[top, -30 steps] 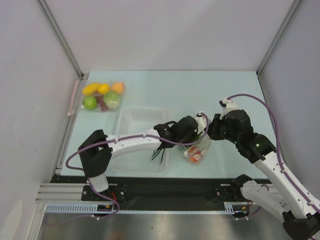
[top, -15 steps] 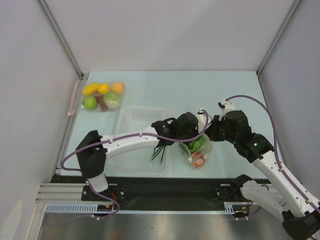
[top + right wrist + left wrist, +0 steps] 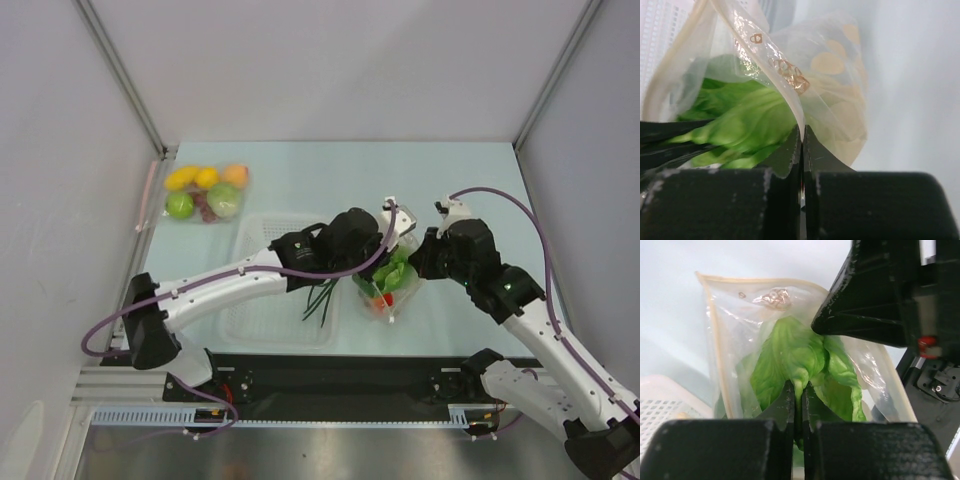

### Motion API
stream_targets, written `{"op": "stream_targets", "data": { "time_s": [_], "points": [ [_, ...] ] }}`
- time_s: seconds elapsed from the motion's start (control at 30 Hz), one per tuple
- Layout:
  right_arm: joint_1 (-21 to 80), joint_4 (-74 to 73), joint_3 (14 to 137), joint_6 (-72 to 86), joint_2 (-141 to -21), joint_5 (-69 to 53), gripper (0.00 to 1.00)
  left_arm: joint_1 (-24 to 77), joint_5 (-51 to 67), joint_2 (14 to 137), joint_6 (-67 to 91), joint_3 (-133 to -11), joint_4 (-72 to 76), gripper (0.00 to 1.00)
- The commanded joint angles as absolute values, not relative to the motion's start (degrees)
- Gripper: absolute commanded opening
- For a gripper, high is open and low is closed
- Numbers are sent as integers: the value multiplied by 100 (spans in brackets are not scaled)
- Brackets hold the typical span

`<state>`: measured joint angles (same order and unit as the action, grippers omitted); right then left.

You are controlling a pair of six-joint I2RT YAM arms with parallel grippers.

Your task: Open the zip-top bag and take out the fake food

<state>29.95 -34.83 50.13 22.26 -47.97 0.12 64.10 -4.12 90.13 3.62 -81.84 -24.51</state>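
The left gripper (image 3: 799, 388), clamped on green leafy toy lettuce (image 3: 790, 352), has begun drawing it from the crinkly clear plastic bag (image 3: 725, 320) pinched by the right gripper (image 3: 801, 133).

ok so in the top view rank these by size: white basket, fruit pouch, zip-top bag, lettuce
1. white basket, clearly the largest
2. fruit pouch and zip-top bag: these look close, and the bag is crumpled and partly covered, so they are not ranked against each other
3. lettuce, the smallest, inside the bag
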Motion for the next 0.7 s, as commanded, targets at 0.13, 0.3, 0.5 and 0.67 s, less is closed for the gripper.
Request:
{"op": "stream_targets", "data": {
  "time_s": [0.13,0.3,0.5,0.67],
  "points": [
    [3006,-3612,5071,2074,-4948,422,0,6153,-211,7998,457,-8104,-1907,0],
    [2979,-3718,5186,1978,-5080,571,0,5872,254,7770,545,-7551,-1637,0],
    [2979,-3568,4966,2039,-5115,457,0,5669,650,7155,765,-6882,-880,0],
    [2979,-3498,4825,2065,-5142,413,0,5450,896,6935,905,-6821,-669,0]
  ]
}}
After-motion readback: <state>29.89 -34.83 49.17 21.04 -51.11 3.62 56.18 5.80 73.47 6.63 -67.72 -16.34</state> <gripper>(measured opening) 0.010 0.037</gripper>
